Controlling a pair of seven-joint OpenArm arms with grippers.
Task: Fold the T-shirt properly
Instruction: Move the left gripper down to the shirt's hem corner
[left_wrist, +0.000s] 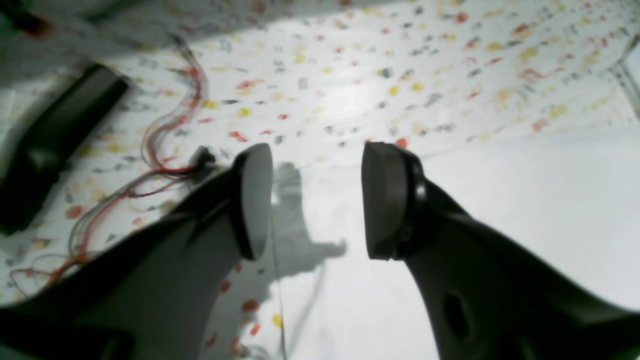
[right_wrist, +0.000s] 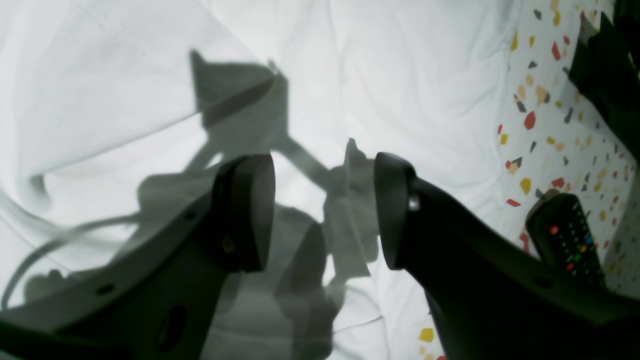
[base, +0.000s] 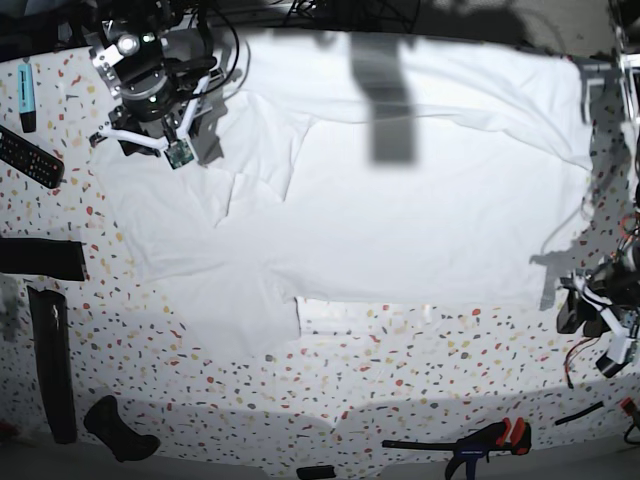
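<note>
T-shirt lies flat beneath the right of two gaping, empty tools, the left by its edge.

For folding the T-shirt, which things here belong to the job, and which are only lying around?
Belong to the job:
T-shirt
left gripper, jaws open
right gripper, jaws open

Only lying around:
remote
marker
clamp
black strips at the table edge
loose wires
</note>
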